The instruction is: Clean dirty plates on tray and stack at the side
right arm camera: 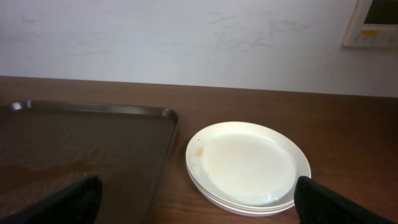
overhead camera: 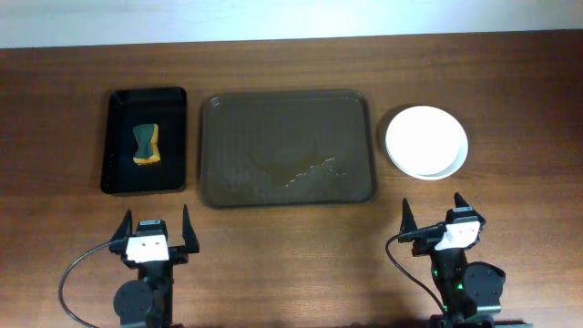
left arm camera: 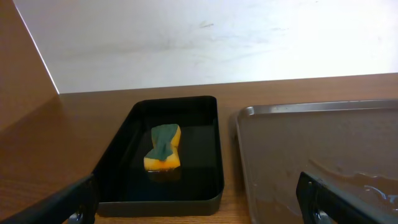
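Note:
The plates lie stacked on the table right of the dark brown tray. In the right wrist view the stack shows faint orange smears on the top plate. The tray holds no plates and has wet streaks; it also shows in the left wrist view and in the right wrist view. My left gripper is open and empty near the front edge, below the black tray. My right gripper is open and empty, in front of the plate stack.
A smaller black tray stands left of the brown tray and holds a yellow-and-green sponge, which also shows in the left wrist view. A white wall rises behind the table's far edge.

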